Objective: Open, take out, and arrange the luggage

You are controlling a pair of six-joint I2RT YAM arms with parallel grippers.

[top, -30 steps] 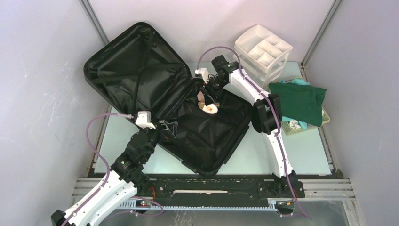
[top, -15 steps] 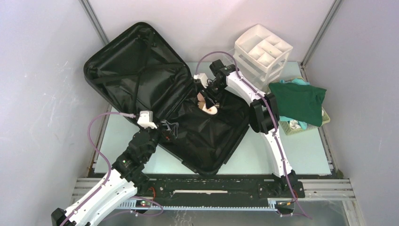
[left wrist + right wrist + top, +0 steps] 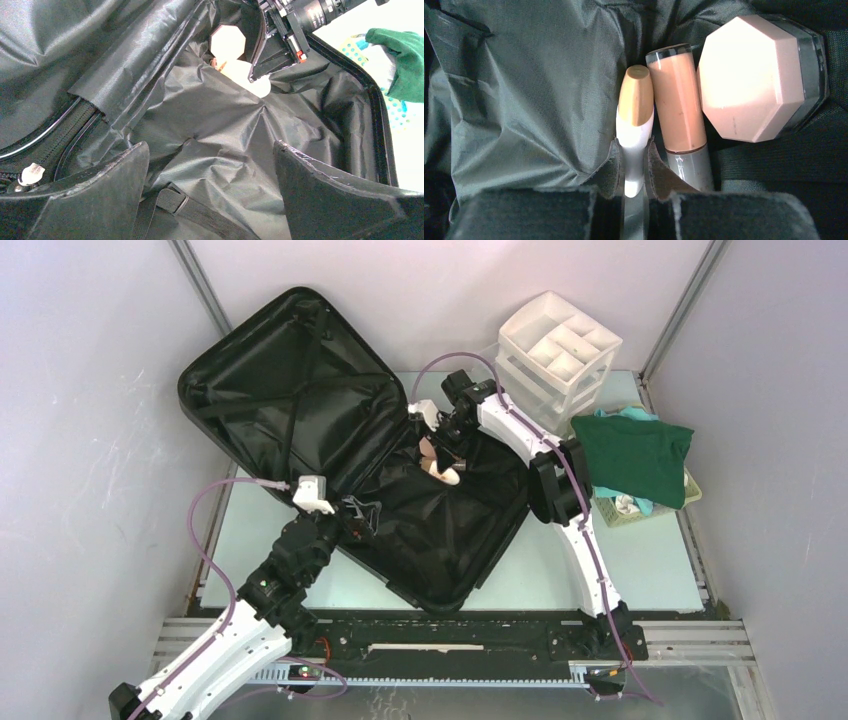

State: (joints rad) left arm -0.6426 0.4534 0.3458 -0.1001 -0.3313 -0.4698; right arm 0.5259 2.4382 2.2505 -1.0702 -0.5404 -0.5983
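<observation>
The luggage (image 3: 350,450) lies open across the counter (image 3: 640,570). Its lid leans up toward the back left and its black-lined lower half lies flat. Off the luggage's far right corner stands a white drawer organizer (image 3: 560,345). Beside the luggage's right edge, a green cloth (image 3: 635,455) is draped over a pale basket (image 3: 690,495).

The left pincer (image 3: 209,147) hangs over the luggage's near left rim, spread wide and holding nothing. The right pincer (image 3: 633,165) reaches into the lower half close to the hinge. There its pads are pressed against both sides of a slim white tube (image 3: 635,125) with a tan cap. Touching that tube lies a peach bottle (image 3: 676,107), and next to the bottle is an octagonal pink-lidded jar (image 3: 749,77).

The opening looks done, and the step in hand is taking out, starting with the tube. The next move calls for a straight lift clear of the lining. It should not drag the bottle lying against the tube, and it should end at a carry over the luggage's right rim toward the organizer.

Against a second ago, the right pincer has closed from well spread onto the tube and its wrist has edged slightly toward the hinge. The left arm and the pale items inside the luggage sit as they did.
</observation>
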